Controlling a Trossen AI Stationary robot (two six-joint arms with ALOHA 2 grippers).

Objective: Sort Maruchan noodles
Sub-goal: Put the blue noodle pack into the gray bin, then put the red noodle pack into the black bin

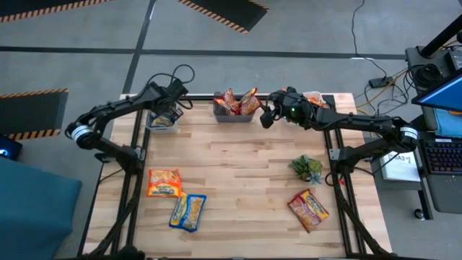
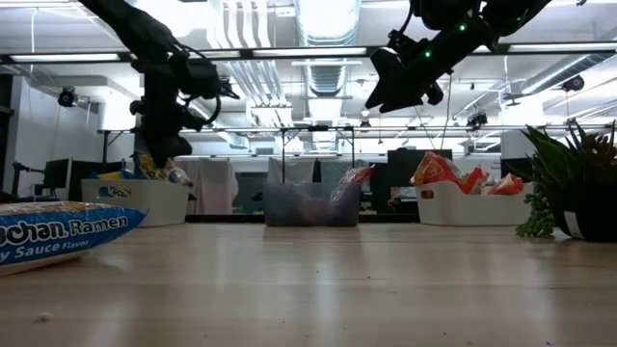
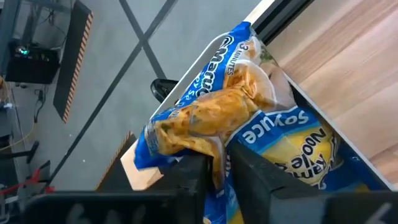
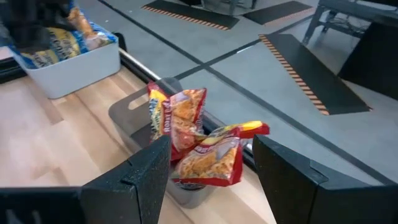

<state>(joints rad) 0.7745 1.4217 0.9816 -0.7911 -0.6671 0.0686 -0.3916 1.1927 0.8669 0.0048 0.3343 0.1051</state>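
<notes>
My left gripper (image 3: 217, 177) is over the white bin (image 1: 160, 124) at the table's far left corner, shut on a crumpled blue-and-yellow Maruchan packet (image 3: 205, 112). Another blue-and-yellow packet (image 3: 292, 143) lies in that bin beneath it. My right gripper (image 4: 211, 174) hangs open above and just right of the grey bin (image 1: 233, 110) at the far edge, where dark red packets (image 4: 205, 155) stand on end. Loose on the table lie an orange packet (image 1: 164, 182), a blue packet (image 1: 188, 211) and a dark red packet (image 1: 308, 209). My left gripper pinches the blue-and-yellow packet's crumpled edge (image 3: 217, 163) between its two fingers. The fingers slant down from the table's left side. The rest of the packet bulges out beyond the fingertips over the bin; whether it rests on the packet below, I cannot tell.
A white bin (image 1: 315, 99) holding orange packets stands at the far right. A small green plant (image 1: 307, 167) sits on the right side of the table. The middle of the wooden tabletop (image 1: 238, 166) is bare.
</notes>
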